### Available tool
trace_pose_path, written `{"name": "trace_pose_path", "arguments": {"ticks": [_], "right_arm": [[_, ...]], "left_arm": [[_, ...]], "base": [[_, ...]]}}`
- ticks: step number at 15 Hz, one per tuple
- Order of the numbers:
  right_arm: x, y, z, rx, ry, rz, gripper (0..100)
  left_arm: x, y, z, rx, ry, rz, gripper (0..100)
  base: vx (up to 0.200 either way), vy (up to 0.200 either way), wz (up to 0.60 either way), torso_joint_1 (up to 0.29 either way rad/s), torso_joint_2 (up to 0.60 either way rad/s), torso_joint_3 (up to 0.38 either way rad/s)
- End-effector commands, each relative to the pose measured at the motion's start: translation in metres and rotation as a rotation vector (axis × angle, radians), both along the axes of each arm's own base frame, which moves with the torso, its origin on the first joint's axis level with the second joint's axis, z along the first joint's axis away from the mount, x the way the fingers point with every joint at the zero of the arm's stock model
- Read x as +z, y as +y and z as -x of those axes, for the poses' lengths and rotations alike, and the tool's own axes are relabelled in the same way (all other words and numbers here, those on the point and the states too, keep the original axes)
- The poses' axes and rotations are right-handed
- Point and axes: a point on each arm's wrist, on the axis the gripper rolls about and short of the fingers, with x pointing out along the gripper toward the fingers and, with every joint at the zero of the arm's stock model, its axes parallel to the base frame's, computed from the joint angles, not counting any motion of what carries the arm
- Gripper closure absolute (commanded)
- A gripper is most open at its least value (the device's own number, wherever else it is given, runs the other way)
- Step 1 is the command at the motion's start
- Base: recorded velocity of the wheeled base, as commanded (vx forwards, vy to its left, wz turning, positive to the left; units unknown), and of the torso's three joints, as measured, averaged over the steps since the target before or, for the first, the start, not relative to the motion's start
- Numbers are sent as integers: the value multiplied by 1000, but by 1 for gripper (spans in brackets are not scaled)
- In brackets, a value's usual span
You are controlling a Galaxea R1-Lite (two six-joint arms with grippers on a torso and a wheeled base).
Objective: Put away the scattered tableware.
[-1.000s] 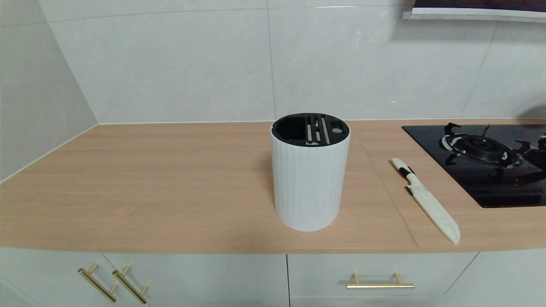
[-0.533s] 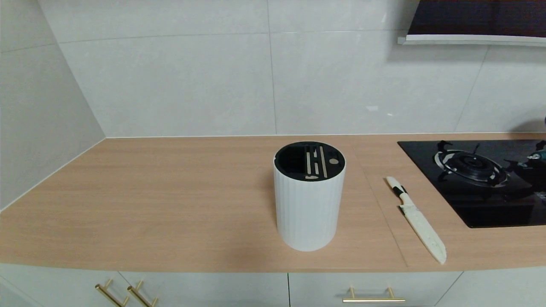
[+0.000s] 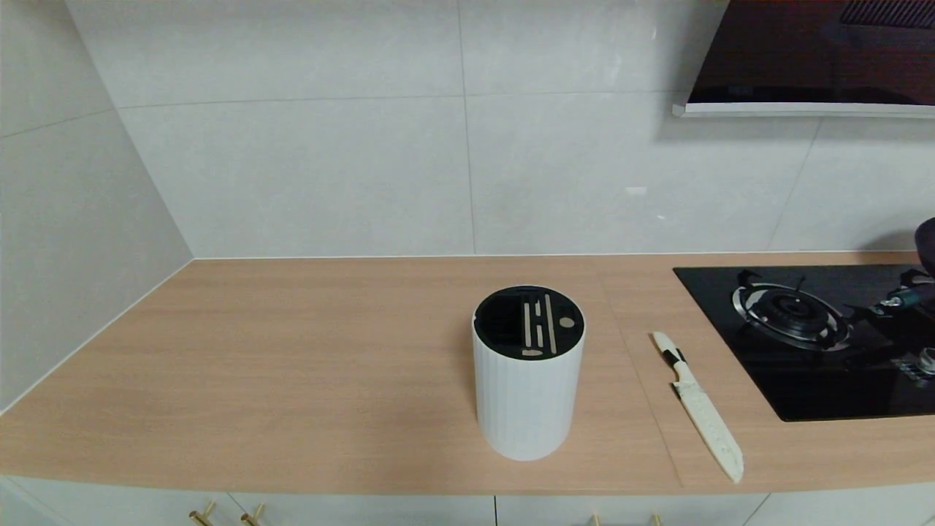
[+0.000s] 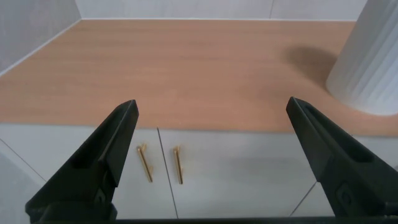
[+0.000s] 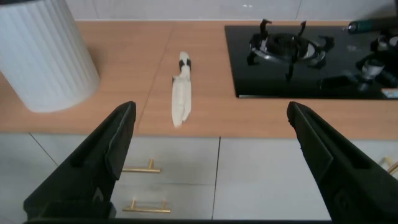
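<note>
My left gripper (image 4: 210,112) has its fingers spread wide and holds nothing. It hangs off the front edge of the counter (image 3: 292,351), near the white holder (image 3: 527,387). My right gripper (image 5: 211,115) is just as wide apart and empty. It faces the knife (image 3: 697,405), which lies flat between the holder and the stove (image 3: 818,380).

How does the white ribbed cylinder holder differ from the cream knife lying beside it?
The white ribbed cylindrical holder stands upright; the cream knife lies flat. The holder is bulky; the knife is slim. The holder has a black slotted top; the knife a black band on its handle. Both are pale and rest apart on the wooden counter.
</note>
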Motion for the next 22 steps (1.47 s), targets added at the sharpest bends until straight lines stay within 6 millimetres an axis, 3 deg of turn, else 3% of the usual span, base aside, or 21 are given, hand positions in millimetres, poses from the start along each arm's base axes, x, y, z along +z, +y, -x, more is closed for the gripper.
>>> {"name": "trace_pose_path", "arguments": {"ticks": [1,16,17,18,19,22], "right_arm": [[0,0,0,1,3,0,0],[3,0,0,5,-11,19,0],[15,0,4,14,-62,17,0],[49,1,11,55,-122,15,0],[62,1,7,87,-84,17,0],[74,3,-24,155,110,9,0]], "left_arm": [[0,0,0,1,0,0,0],[0,0,0,1,0,0,0],[0,0,0,1,0,0,0],[0,0,0,1,0,0,0],[0,0,0,1,0,0,0],[0,0,0,1,0,0,0]], "base": [[0,0,0,207,-403,-212],[0,0,0,28,-56,-28],[0,0,0,0,0,0],[0,0,0,0,0,0],[0,0,0,0,0,0],[0,0,0,0,0,0]]}}
